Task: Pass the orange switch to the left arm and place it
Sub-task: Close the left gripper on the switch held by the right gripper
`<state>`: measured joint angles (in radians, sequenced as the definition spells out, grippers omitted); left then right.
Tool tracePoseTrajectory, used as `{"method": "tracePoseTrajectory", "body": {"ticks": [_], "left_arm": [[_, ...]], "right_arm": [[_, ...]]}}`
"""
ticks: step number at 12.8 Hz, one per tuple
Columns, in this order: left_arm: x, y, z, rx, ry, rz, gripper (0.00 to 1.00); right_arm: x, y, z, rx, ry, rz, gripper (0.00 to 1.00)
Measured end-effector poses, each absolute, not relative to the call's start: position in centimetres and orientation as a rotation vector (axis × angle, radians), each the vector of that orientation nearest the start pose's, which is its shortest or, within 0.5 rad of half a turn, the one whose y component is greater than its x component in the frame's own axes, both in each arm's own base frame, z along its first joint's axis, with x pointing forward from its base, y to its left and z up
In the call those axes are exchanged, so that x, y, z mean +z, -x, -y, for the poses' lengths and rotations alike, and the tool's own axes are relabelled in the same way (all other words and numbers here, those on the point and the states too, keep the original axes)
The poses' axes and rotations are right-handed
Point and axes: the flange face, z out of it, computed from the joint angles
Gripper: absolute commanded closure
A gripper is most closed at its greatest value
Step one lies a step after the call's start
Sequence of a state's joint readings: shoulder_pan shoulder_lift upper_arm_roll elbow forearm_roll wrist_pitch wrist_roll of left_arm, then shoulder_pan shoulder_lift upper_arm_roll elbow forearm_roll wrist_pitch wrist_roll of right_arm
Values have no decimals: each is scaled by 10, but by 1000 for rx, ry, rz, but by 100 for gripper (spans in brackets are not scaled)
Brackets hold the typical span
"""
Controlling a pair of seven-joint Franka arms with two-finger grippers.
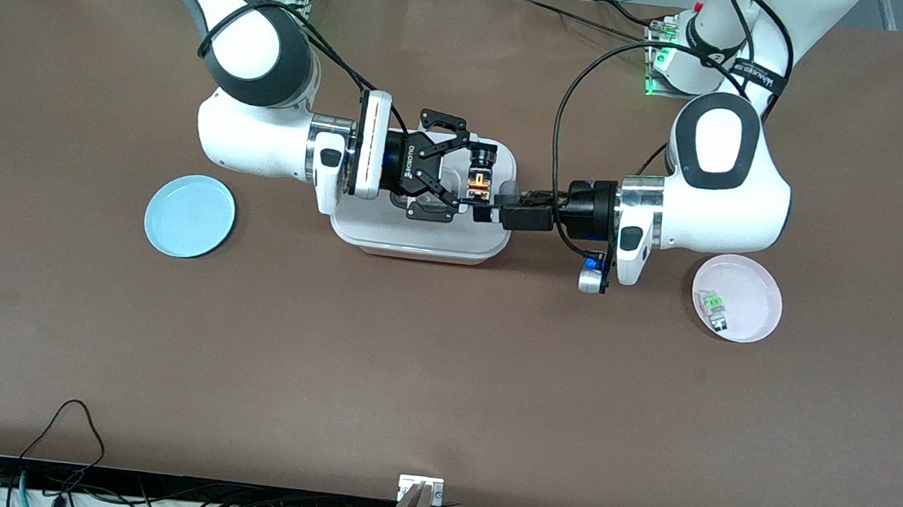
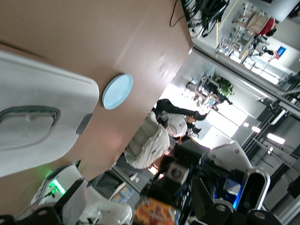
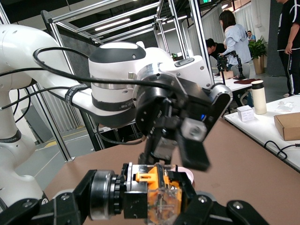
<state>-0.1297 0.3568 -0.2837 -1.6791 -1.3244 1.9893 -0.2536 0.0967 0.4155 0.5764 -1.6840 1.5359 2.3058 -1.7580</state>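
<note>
Mid-handover above the box (image 1: 418, 238): right claw (image 1: 470, 183) pinching the switch (image 1: 478, 182); left claw (image 1: 496, 207) spread, just beside it. Risk of dropping onto the lid if pulled away askew. Could clip the box if lowered early. Blue plate (image 1: 189, 215) well apart, pink plate (image 1: 767, 293) too.

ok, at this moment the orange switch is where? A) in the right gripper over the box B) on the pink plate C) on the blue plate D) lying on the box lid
A: the right gripper is shut on the orange switch above the box, with the left gripper open beside it.
</note>
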Motion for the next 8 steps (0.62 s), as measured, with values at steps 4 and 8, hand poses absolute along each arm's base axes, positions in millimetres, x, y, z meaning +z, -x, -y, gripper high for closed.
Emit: {"method": "tracePoseTrajectory", "body": {"ticks": [4, 8], "left_arm": [[450, -610, 267, -542, -1802, -469, 7], [445, -605, 272, -466, -1822, -338, 11]], "right_arm": [[435, -559, -405, -927, 1467, 1079, 72], [431, -560, -405, -922, 1470, 1073, 72]]}}
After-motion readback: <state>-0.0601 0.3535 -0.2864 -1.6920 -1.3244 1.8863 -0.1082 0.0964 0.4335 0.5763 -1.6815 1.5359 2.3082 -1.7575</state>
